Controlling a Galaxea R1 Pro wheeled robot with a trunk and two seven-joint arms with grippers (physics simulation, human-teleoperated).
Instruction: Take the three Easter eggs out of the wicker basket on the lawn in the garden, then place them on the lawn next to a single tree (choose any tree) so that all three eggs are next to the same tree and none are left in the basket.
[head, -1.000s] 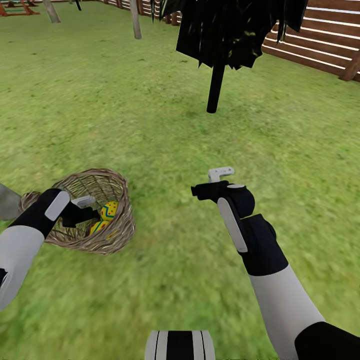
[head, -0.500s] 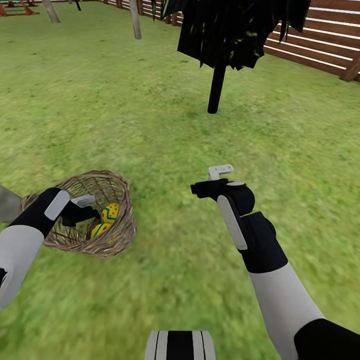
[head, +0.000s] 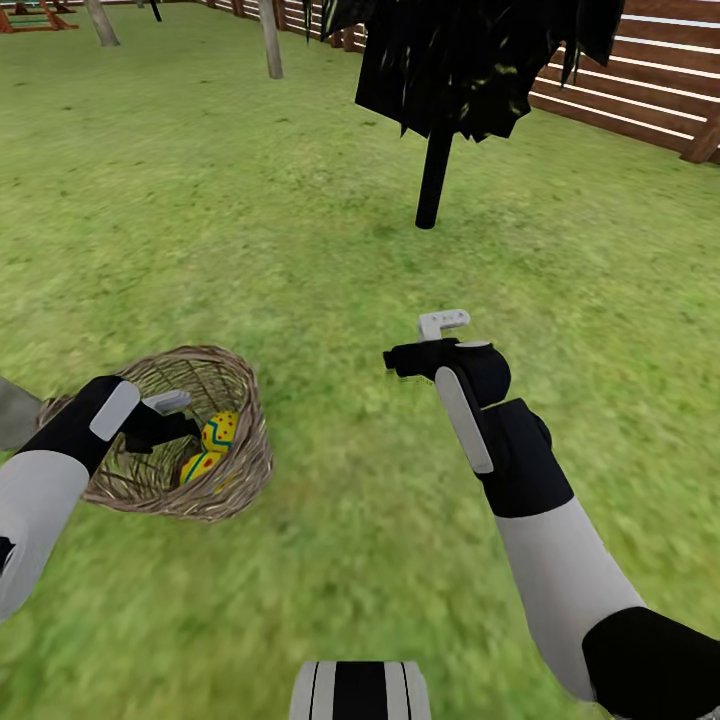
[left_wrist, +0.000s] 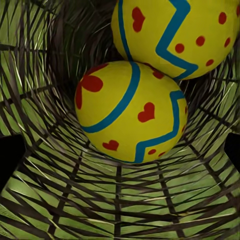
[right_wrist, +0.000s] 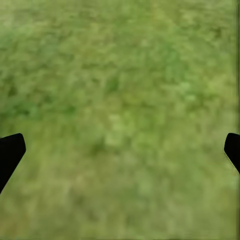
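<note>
- Black left gripper (head: 185, 428) reaches into the wicker basket (head: 240, 480); I cannot tell how wide it stands
- Two Easter eggs (left_wrist: 131, 111) lie touching inside, against the woven wall
- Right gripper (head: 400, 358) hangs spread wide and empty above the lawn (head: 330, 270)
- Black-trunked tree (head: 434, 180) stands beyond, before a wooden fence (head: 650, 85)

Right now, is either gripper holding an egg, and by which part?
The right gripper holds nothing: open over bare lawn. The left gripper sits inside the wicker basket by two Easter eggs; any grip cannot be told.
</note>
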